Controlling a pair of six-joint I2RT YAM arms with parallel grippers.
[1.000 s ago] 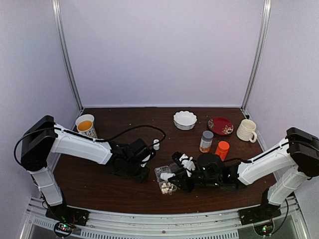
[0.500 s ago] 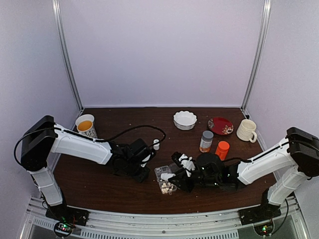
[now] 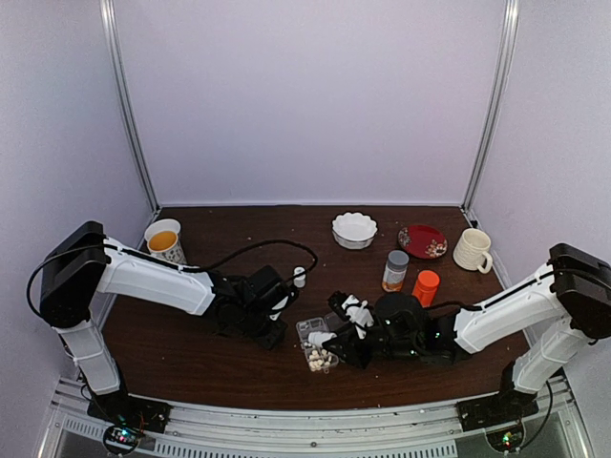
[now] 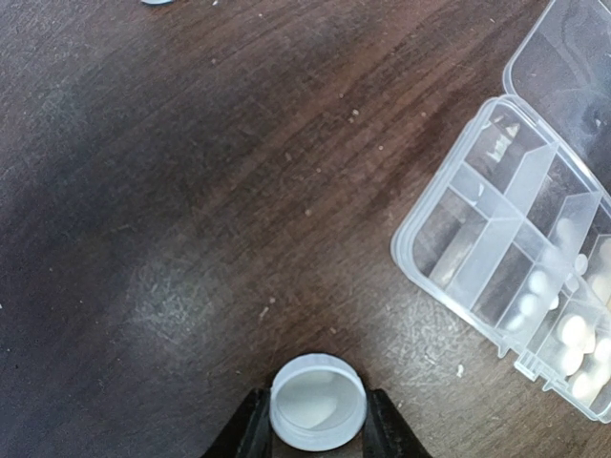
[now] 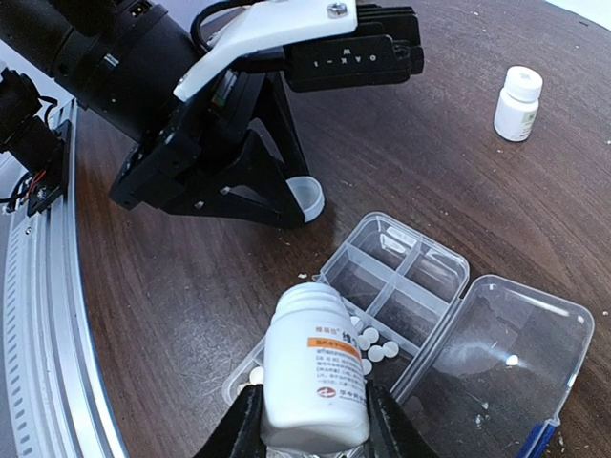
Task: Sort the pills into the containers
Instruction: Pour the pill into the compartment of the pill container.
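Observation:
The clear organiser box (image 5: 382, 221) lies open on the dark table, its lid (image 5: 496, 353) flat to the right. Cream-white pills (image 5: 374, 345) sit in its near containers, also seen as a pale cluster (image 3: 319, 360) and in the left wrist view (image 4: 573, 334). My right gripper (image 5: 315, 420) is shut on a small white bottle (image 5: 315, 367), uncapped, its mouth tilted over the box. My left gripper (image 4: 317, 425) is shut on a white bottle cap (image 4: 317, 403), low over the table just left of the box (image 4: 506, 258).
A second small white bottle (image 5: 518, 103) stands behind the left gripper. Along the back are a paper cup of orange liquid (image 3: 164, 240), a white bowl (image 3: 354, 229), a red plate (image 3: 422, 240) and a cream mug (image 3: 472, 250). A grey-lidded jar (image 3: 394, 271) and an orange bottle (image 3: 426, 286) stand behind the right arm.

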